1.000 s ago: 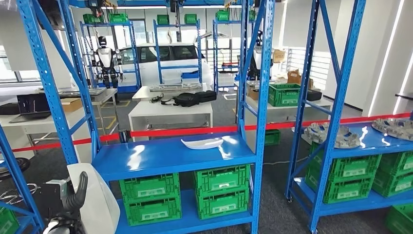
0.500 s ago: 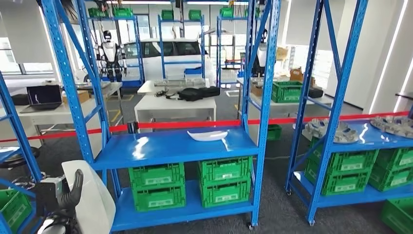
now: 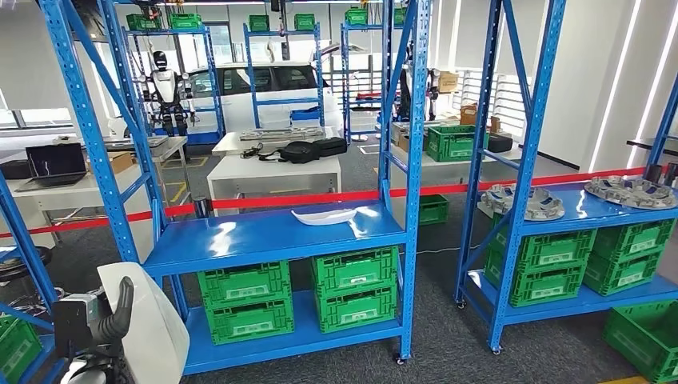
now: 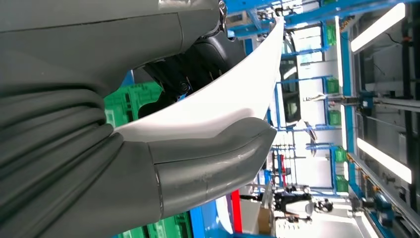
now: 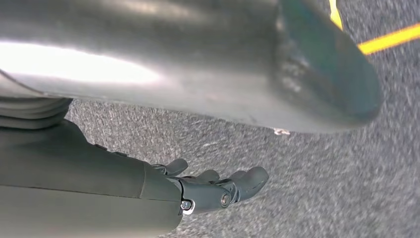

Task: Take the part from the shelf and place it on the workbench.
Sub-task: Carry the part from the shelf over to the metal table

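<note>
My left hand (image 3: pixel 112 318) sits at the lower left of the head view and holds a large curved white part (image 3: pixel 152 328) upright against its dark fingers. In the left wrist view the grey thumb (image 4: pixel 208 158) presses one face of the white part (image 4: pixel 223 99) and the dark fingers (image 4: pixel 198 54) lie behind it. A second white part (image 3: pixel 324 215) lies on the middle level of the blue shelf (image 3: pixel 264 244) ahead. My right hand (image 5: pixel 218 191) hangs above grey carpet with loosely bent fingers and nothing in it.
Green crates (image 3: pixel 352 284) fill the shelf's lower levels. A red barrier tape (image 3: pixel 304 198) runs behind it, with white tables (image 3: pixel 272 172) beyond. A second blue rack (image 3: pixel 560 216) at the right carries grey parts and crates. A yellow floor line (image 5: pixel 391 37) crosses the carpet.
The whole picture has shifted as the camera moved, so the racks now sit further left and higher. My left hand still holds the white part at the lower left.
</note>
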`<state>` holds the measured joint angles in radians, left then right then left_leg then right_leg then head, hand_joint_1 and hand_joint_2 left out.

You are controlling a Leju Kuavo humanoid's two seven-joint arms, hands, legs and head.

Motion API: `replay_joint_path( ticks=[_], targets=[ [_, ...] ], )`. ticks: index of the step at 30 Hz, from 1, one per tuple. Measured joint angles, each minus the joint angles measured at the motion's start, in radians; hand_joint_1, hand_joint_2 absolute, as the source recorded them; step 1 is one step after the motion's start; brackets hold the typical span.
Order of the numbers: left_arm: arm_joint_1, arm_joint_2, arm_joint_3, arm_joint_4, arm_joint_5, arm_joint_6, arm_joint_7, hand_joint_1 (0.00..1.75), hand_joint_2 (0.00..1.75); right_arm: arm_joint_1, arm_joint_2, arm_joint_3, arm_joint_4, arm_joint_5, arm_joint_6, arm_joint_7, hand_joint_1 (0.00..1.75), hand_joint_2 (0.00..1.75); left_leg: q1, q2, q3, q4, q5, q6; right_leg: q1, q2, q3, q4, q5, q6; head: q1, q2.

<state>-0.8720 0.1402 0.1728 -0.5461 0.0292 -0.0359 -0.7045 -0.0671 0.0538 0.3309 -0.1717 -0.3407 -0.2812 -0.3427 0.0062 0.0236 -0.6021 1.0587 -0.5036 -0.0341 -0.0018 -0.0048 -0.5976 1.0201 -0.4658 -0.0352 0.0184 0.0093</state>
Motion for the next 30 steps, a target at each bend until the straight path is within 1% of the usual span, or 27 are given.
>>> replay_joint_path(
  ticks=[1,3,4,5,6,7,8,9,10,11,13,14,15,16,17,18,19,20,21,22,23,24,25,26,28,29,30],
  targets=[
    [0.004,0.002,0.000,-0.002,0.002,-0.001,0.000,1.75,1.75,0.001,-0.001,0.000,0.000,-0.002,0.001,0.000,0.00,0.00,0.001,-0.007,-0.020,0.048,-0.031,-0.004,-0.001,0.006,-0.002,-0.002,0.004,-0.005,-0.001,0.000],
    [0.012,0.005,0.000,-0.004,0.006,-0.002,0.000,1.75,1.75,0.004,-0.002,0.000,0.000,-0.006,0.001,-0.001,0.00,0.00,0.002,-0.016,-0.074,0.182,-0.099,-0.009,0.000,0.020,-0.009,-0.001,0.010,-0.010,-0.002,0.000],
    [0.017,0.005,0.000,-0.003,0.008,-0.002,0.000,1.75,1.75,0.007,-0.002,-0.001,0.000,-0.007,0.002,-0.002,0.00,0.00,0.002,-0.017,-0.092,0.230,-0.114,-0.009,0.000,0.028,-0.013,-0.001,0.013,-0.010,-0.002,0.000],
    [0.021,0.005,0.000,-0.003,0.009,-0.002,0.000,1.75,1.75,0.009,-0.002,-0.001,0.000,-0.008,0.002,-0.004,0.00,0.00,0.002,-0.018,-0.096,0.246,-0.110,-0.009,0.001,0.036,-0.017,0.001,0.016,-0.009,-0.002,0.000],
    [0.023,0.005,0.000,-0.004,0.009,-0.002,0.000,1.75,1.75,0.011,-0.002,-0.001,0.000,-0.009,0.002,-0.006,0.00,0.00,0.002,-0.021,-0.078,0.217,-0.085,-0.006,0.002,0.045,-0.021,0.002,0.019,-0.008,-0.003,0.000],
    [0.023,0.005,0.000,-0.006,0.010,-0.002,0.000,1.75,1.75,0.013,-0.002,-0.001,0.000,-0.009,0.002,-0.008,0.00,0.00,0.002,-0.029,-0.043,0.156,-0.050,-0.001,0.002,0.055,-0.024,0.004,0.022,-0.006,-0.003,0.000],
    [0.023,0.006,0.000,-0.009,0.010,-0.002,0.000,1.75,1.75,0.013,-0.001,-0.001,0.000,-0.009,0.002,-0.009,0.00,0.00,0.002,-0.046,-0.002,0.082,-0.025,0.005,0.003,0.064,-0.026,0.005,0.025,-0.003,-0.003,0.000],
    [0.023,0.007,0.000,-0.013,0.010,-0.002,0.000,1.75,1.75,0.012,-0.001,-0.001,0.000,-0.009,0.002,-0.009,0.00,0.00,0.002,-0.064,0.036,0.017,-0.008,0.009,0.003,0.074,-0.029,0.006,0.028,0.001,-0.003,0.000],
    [0.023,0.009,0.000,-0.015,0.010,-0.002,0.000,1.75,1.75,0.011,-0.001,-0.001,0.000,-0.009,0.002,-0.009,0.00,0.00,0.001,-0.078,0.059,-0.023,-0.003,0.012,0.002,0.084,-0.032,0.006,0.032,0.006,-0.003,0.000],
    [0.022,0.010,0.000,-0.017,0.010,-0.002,0.000,1.75,1.75,0.011,-0.001,-0.001,0.000,-0.009,0.003,-0.009,0.00,0.00,0.000,-0.084,0.069,-0.042,-0.006,0.014,0.001,0.093,-0.036,0.006,0.038,0.013,-0.003,0.000],
    [0.021,0.009,0.000,-0.019,0.010,-0.002,0.000,1.75,1.75,0.014,-0.002,-0.001,0.000,-0.009,0.003,-0.009,0.00,0.00,0.001,-0.067,0.068,-0.051,0.001,0.022,0.000,0.108,-0.044,0.003,0.047,0.026,-0.004,0.000],
    [0.021,0.008,0.000,-0.020,0.010,-0.002,0.000,1.75,1.75,0.016,-0.003,-0.001,0.000,-0.009,0.003,-0.009,0.00,0.00,0.004,-0.057,0.067,-0.056,0.006,0.029,0.002,0.099,-0.050,0.008,0.043,0.031,-0.003,0.000],
    [0.021,0.006,0.000,-0.022,0.011,-0.002,0.000,1.75,1.75,0.016,-0.003,-0.001,0.000,-0.009,0.003,-0.009,0.00,0.00,0.008,-0.045,0.065,-0.061,0.012,0.036,0.004,0.081,-0.062,0.027,0.028,0.035,-0.002,0.000],
    [0.020,0.005,0.000,-0.023,0.011,-0.002,0.000,1.75,1.75,0.015,-0.004,-0.001,0.000,-0.009,0.003,-0.009,0.00,0.00,0.011,-0.033,0.061,-0.064,0.017,0.042,0.004,0.056,-0.082,0.069,0.000,0.039,0.000,0.000],
    [0.021,0.004,0.000,-0.024,0.012,-0.002,0.000,1.75,1.75,0.014,-0.003,-0.001,0.000,-0.009,0.004,-0.009,0.00,0.00,0.010,-0.022,0.056,-0.064,0.020,0.045,0.003,0.034,-0.111,0.132,-0.036,0.044,0.001,0.000],
    [0.022,0.004,0.000,-0.025,0.012,-0.001,0.000,1.75,1.75,0.014,-0.003,-0.001,0.000,-0.009,0.004,-0.009,0.00,0.00,0.010,-0.010,0.051,-0.062,0.022,0.047,-0.001,0.021,-0.142,0.204,-0.071,0.049,0.002,0.000],
    [0.024,0.004,0.000,-0.025,0.012,0.000,0.000,1.75,1.75,0.014,-0.003,-0.001,0.000,-0.009,0.004,-0.009,0.00,0.00,0.010,0.003,0.046,-0.060,0.023,0.047,-0.005,0.015,-0.165,0.263,-0.094,0.055,0.002,0.000],
    [0.027,0.004,0.000,-0.025,0.013,0.001,0.000,1.75,1.75,0.015,-0.003,-0.001,0.000,-0.009,0.005,-0.009,0.00,0.00,0.010,0.016,0.043,-0.057,0.024,0.046,-0.009,0.013,-0.173,0.292,-0.099,0.060,0.002,0.000],
    [0.031,0.004,0.000,-0.025,0.013,0.003,0.000,1.75,1.75,0.016,-0.003,-0.001,0.000,-0.009,0.005,-0.009,0.00,0.00,0.011,0.028,0.040,-0.054,0.024,0.044,-0.012,0.009,-0.156,0.275,-0.086,0.064,0.003,0.000],
    [0.034,0.004,0.000,-0.025,0.013,0.005,0.000,1.75,1.75,0.016,-0.004,-0.001,0.000,-0.009,0.005,-0.009,0.00,0.00,0.013,0.040,0.038,-0.050,0.023,0.041,-0.015,0.000,-0.119,0.218,-0.059,0.067,0.003,0.000],
    [0.035,0.004,0.000,-0.026,0.013,0.006,0.000,1.75,1.75,0.015,-0.003,-0.001,0.000,-0.009,0.004,-0.009,0.00,0.00,0.013,0.052,0.037,-0.044,0.021,0.037,-0.015,-0.021,-0.074,0.141,-0.036,0.068,0.003,0.000],
    [0.036,0.005,0.000,-0.029,0.013,0.007,0.000,1.75,1.75,0.013,-0.003,-0.001,0.000,-0.009,0.004,-0.008,0.00,0.00,0.012,0.062,0.035,-0.038,0.018,0.030,-0.014,-0.040,-0.038,0.076,-0.018,0.065,0.003,0.000],
    [0.035,0.005,0.000,-0.032,0.013,0.008,0.000,1.75,1.75,0.012,-0.003,-0.001,0.000,-0.009,0.004,-0.008,0.00,0.00,0.010,0.072,0.034,-0.033,0.015,0.022,-0.012,-0.052,-0.016,0.034,-0.009,0.059,0.003,0.000],
    [0.034,0.006,0.000,-0.034,0.013,0.009,0.000,1.75,1.75,0.012,-0.002,-0.001,0.000,-0.008,0.004,-0.008,0.00,0.00,0.007,0.080,0.034,-0.032,0.014,0.015,-0.009,-0.057,-0.010,0.017,-0.009,0.051,0.002,0.000],
    [0.033,0.004,0.000,-0.037,0.012,0.010,0.000,1.75,1.75,0.014,-0.002,-0.001,0.000,-0.008,0.003,-0.007,0.00,0.00,0.006,0.098,0.037,-0.036,0.016,0.003,-0.007,-0.036,-0.017,0.018,-0.003,0.035,0.001,0.000],
    [0.033,0.003,0.000,-0.038,0.012,0.010,0.000,1.75,1.75,0.015,-0.002,-0.001,0.000,-0.008,0.003,-0.007,0.00,0.00,0.008,0.093,0.035,-0.034,0.012,-0.003,-0.009,-0.026,-0.019,0.015,0.002,0.028,0.001,0.000],
    [0.033,0.002,0.000,-0.040,0.012,0.010,0.000,1.75,1.75,0.015,-0.002,-0.001,0.000,-0.008,0.003,-0.007,0.00,0.00,0.011,0.076,0.028,-0.018,-0.002,-0.008,-0.010,-0.017,-0.020,0.012,0.007,0.020,0.000,0.000]
  ],
)
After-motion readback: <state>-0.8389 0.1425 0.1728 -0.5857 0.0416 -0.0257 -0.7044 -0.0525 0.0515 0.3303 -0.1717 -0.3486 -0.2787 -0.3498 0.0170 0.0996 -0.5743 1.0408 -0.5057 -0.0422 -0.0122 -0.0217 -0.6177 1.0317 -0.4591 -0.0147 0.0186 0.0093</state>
